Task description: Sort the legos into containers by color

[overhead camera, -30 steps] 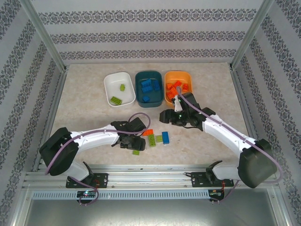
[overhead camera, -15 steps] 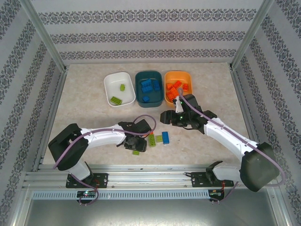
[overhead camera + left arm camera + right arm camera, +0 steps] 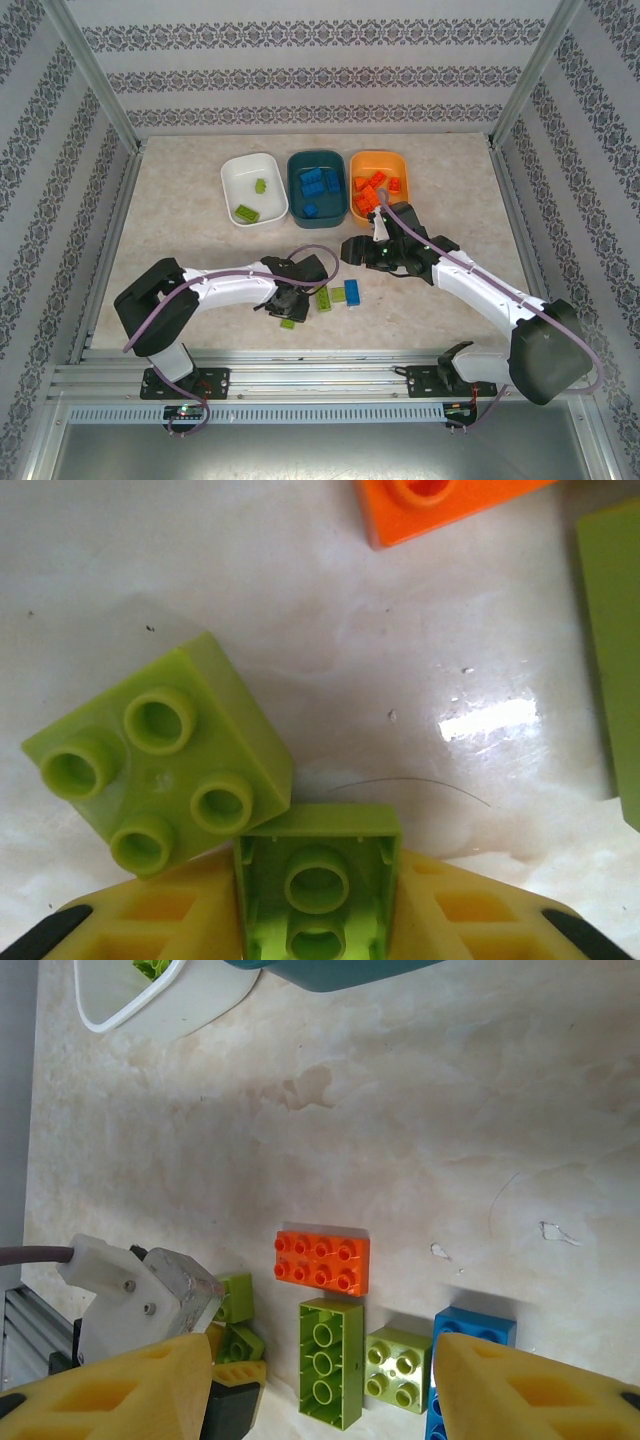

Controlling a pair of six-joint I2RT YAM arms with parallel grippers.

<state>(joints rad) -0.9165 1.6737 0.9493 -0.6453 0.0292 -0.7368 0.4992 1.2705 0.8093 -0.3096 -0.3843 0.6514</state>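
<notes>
Clamps left gripper (image 3: 318,912) on lime brick (image 3: 340,842), just beside second lime brick (image 3: 160,755); holds right gripper (image 3: 325,1395) wide-jawed, empty, above loose bricks (image 3: 322,1260) on table (image 3: 450,1110).

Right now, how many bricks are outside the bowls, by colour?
Lime green bricks: 4, one of them between the left pincer's fingers
Orange bricks: 1
Blue bricks: 1
Total: 6
</notes>
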